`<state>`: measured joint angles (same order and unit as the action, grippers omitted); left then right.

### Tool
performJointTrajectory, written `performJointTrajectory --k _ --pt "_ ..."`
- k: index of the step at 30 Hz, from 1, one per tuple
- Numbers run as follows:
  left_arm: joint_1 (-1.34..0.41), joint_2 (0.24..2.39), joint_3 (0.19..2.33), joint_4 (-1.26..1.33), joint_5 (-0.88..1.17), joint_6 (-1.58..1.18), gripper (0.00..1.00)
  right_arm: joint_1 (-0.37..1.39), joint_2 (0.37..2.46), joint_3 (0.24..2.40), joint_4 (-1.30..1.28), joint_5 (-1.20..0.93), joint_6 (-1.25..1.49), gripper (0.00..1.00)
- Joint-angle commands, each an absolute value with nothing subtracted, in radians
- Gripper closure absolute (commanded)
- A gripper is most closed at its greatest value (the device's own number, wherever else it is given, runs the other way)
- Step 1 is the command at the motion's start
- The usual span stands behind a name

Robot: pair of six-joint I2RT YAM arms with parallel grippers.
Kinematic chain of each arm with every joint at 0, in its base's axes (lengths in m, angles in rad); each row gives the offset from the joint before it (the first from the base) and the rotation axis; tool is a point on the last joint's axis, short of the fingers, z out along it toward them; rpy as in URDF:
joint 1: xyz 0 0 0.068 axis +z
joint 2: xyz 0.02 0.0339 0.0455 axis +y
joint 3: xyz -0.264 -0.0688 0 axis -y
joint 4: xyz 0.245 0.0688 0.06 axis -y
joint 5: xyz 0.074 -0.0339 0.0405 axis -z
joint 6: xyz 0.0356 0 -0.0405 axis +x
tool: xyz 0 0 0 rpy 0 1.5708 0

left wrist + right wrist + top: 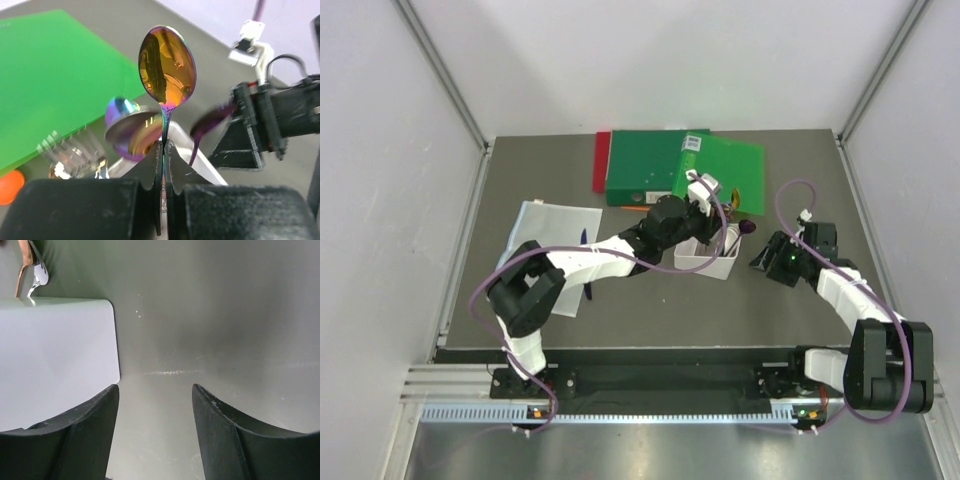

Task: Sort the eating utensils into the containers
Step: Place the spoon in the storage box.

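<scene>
Left arm (605, 258) reaches in from the near left, its wrist over the white bin (708, 262) at mid-table. Right gripper (766, 256) sits just right of the bin. Green folder (660, 165) and red folder (601, 160) lie far back, and the clear sheet (545, 235) is left.

**A robot test cell in a lab**

Plain white panels (380, 200) closed in a dark grey table (650, 310) at 9, 12 and 3 o'clock, and they met at bare aluminium posts (445, 77), as in a purpose-built enclosure. At 6 o'clock the left arm (585, 262) and the right arm (845, 290) were bolted to a slotted aluminium rail (450, 378) beside a toothed cable strip (660, 411). Purple cables (480, 290) looped loosely along both arms. Green and red office folders (660, 165) lay at 12 o'clock on the table.
</scene>
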<state>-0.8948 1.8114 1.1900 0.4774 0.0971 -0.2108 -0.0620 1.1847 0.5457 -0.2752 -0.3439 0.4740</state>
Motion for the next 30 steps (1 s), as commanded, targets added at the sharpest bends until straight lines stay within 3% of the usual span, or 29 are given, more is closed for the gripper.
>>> performJointTrajectory --k 1,15,30 --pt "-0.913 1.818 1.238 0.606 0.069 -0.218 1.0 -0.078 1.167 0.595 -0.273 -0.333 0.448 0.39" --pt "-0.931 1.812 1.246 0.572 0.066 -0.219 1.0 -0.078 1.187 0.583 -0.252 -0.341 0.456 0.39" --pt "-0.976 1.798 1.106 0.586 0.009 -0.268 1.0 -0.078 1.195 0.565 -0.23 -0.345 0.459 0.39"
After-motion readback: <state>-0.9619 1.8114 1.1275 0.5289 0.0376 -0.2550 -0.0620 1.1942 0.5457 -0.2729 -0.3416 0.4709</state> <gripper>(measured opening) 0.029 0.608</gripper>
